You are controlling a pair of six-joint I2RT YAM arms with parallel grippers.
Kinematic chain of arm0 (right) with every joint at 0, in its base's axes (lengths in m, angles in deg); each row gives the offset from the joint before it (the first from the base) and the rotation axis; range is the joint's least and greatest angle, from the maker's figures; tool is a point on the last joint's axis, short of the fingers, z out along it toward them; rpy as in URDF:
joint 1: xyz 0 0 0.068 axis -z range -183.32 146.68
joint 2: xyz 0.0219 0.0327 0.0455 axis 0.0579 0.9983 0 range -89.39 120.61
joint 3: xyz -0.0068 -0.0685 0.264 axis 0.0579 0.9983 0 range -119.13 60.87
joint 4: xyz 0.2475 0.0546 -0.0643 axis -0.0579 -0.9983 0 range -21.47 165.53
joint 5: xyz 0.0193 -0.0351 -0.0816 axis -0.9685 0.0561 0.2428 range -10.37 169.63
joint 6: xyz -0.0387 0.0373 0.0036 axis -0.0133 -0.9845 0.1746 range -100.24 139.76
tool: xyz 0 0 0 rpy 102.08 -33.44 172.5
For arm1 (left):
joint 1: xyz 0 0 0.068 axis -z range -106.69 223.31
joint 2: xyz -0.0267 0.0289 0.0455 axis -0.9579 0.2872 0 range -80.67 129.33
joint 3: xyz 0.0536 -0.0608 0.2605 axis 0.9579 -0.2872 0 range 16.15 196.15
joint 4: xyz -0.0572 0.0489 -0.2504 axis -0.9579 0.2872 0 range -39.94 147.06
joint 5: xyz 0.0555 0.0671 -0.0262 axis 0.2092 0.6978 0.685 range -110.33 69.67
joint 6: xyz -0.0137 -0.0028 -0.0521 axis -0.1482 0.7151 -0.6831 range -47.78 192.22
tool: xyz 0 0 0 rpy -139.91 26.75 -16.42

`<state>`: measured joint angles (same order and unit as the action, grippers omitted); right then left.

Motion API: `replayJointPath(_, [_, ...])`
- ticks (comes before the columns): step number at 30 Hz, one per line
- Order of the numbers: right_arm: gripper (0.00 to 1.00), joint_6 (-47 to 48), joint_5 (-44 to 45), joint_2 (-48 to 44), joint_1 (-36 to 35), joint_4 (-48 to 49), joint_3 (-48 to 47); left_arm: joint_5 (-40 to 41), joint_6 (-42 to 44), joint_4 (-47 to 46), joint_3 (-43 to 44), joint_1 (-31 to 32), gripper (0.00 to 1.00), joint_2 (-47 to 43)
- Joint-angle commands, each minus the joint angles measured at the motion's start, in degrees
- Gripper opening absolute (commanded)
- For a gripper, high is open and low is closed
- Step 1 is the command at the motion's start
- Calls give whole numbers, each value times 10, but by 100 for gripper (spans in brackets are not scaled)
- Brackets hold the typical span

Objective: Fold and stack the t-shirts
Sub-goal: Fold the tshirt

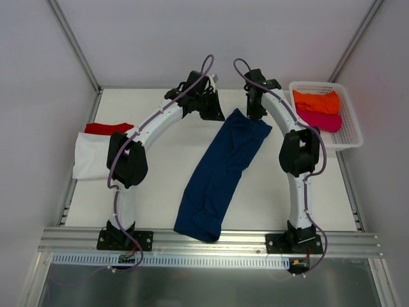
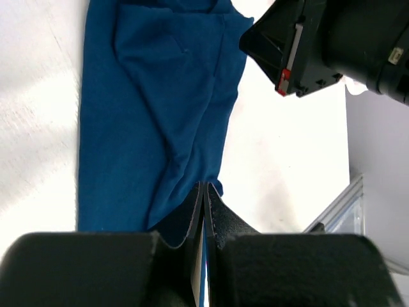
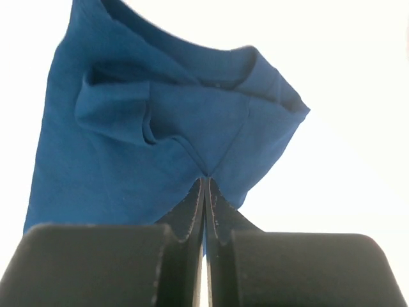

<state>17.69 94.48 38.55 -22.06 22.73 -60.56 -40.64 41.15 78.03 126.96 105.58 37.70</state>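
The navy blue t-shirt (image 1: 220, 173) lies folded into a long strip, running from the far middle of the table to its near edge; its chest print is hidden. My left gripper (image 1: 218, 114) is shut and empty in the air near the strip's far left corner, and in the left wrist view (image 2: 204, 187) the blue cloth (image 2: 147, 115) lies beyond its jaws. My right gripper (image 1: 256, 114) is shut and empty above the strip's far end, with its jaws closed above the cloth (image 3: 128, 166) in the right wrist view (image 3: 206, 180). A white t-shirt (image 1: 89, 153) lies at the left over a red one (image 1: 108, 128).
A white mesh basket (image 1: 350, 137) stands at the far right, holding an orange t-shirt (image 1: 316, 101) and a magenta one (image 1: 321, 120). The right gripper's black body (image 2: 319, 45) shows close by in the left wrist view. Metal rails run along the table's edges.
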Motion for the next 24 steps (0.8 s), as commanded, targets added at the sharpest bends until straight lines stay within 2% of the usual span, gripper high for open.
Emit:
replayJointPath(1, [1, -14, 17, 47, 0, -94, -42, -60, -11, 67, 5, 1, 0, -12])
replayJointPath(9, [1, -38, -37, 78, 0, -95, -2, -113, -17, 96, 21, -12, 0, 2])
replayJointPath(17, [1, -45, -87, 129, 1, -88, -39, 97, 62, 210, 14, -13, 0, -60])
replayJointPath(21, [0, -51, -102, 175, 5, -102, -100, 120, 65, 280, 0, -18, 0, -64])
replayJointPath(24, [0, -55, -112, 186, 9, -103, -116, 121, 55, 288, -31, -19, 0, -77])
